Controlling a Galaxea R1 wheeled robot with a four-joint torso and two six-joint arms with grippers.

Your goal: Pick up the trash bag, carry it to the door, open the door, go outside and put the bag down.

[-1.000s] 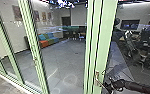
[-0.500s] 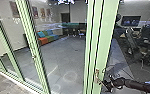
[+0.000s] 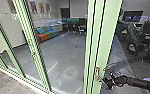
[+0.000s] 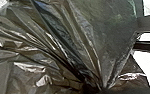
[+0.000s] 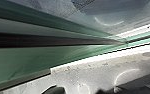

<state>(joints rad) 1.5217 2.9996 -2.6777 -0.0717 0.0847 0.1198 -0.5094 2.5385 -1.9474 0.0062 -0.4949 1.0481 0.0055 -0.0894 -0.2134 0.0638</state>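
Tall green door frames (image 3: 104,37) stand in the head view, with a metal handle (image 3: 97,72) low on the thick upright. Right at this handle is my right gripper (image 3: 106,82), its arm coming in from the right; whether it grips the handle cannot be made out. In the right wrist view, the green frame (image 5: 28,58) runs past close by, split by a dark lengthwise gap. The dark, shiny trash bag (image 4: 53,45) looms large in the left wrist view, its folds drawn together to a tight gather where my left gripper (image 4: 98,88) holds it.
Glass panels (image 3: 61,62) show a room with a grey floor, a colourful couch (image 3: 44,33) and tables at the back. A screen (image 3: 132,16) and dark chairs appear at the right. Paved ground (image 3: 6,80) lies along the threshold at the lower left.
The whole head picture has shifted, so the camera has moved. My right gripper remains beside the handle.
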